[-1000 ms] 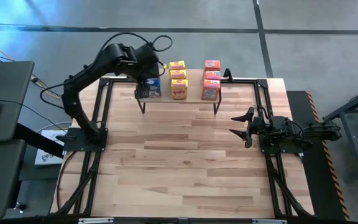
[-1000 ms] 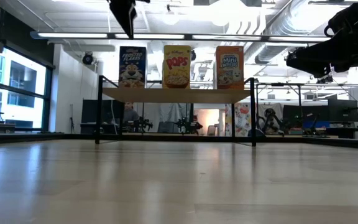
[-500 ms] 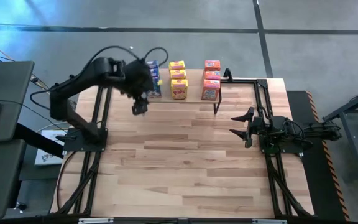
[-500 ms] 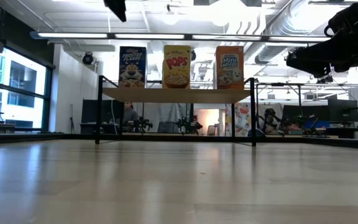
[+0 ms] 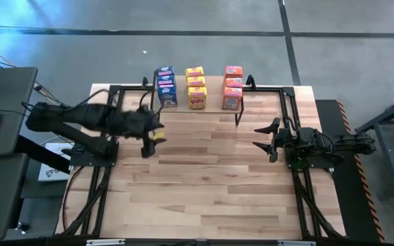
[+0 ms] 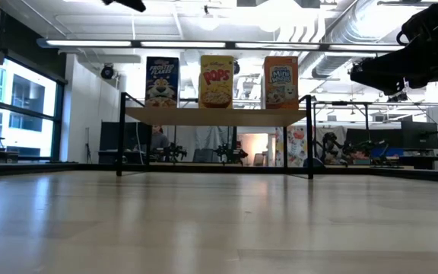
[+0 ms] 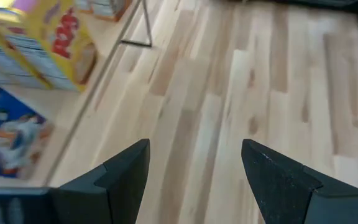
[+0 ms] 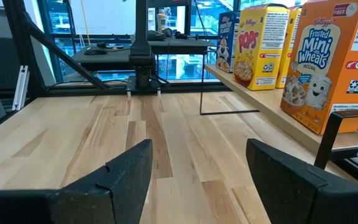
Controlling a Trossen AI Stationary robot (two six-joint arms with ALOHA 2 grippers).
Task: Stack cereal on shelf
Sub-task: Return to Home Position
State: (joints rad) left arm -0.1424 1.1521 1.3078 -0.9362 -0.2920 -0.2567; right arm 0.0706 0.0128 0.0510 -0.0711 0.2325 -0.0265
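Cereal (image 5: 195, 87): all up on the shelf (image 6: 219, 116), blue, yellow and orange-red rows side by side. Left gripper (image 5: 148, 141): pulled back from over the shelf's blue end within the last second, now in front of the shelf, fingers spread, empty. Right gripper (image 5: 263, 137): parked off the shelf's orange-red end, spread. Stacking looks done.

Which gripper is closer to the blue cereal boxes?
Left. The left gripper is just in front of the blue boxes; the right gripper sits farther off, nearer the orange boxes.
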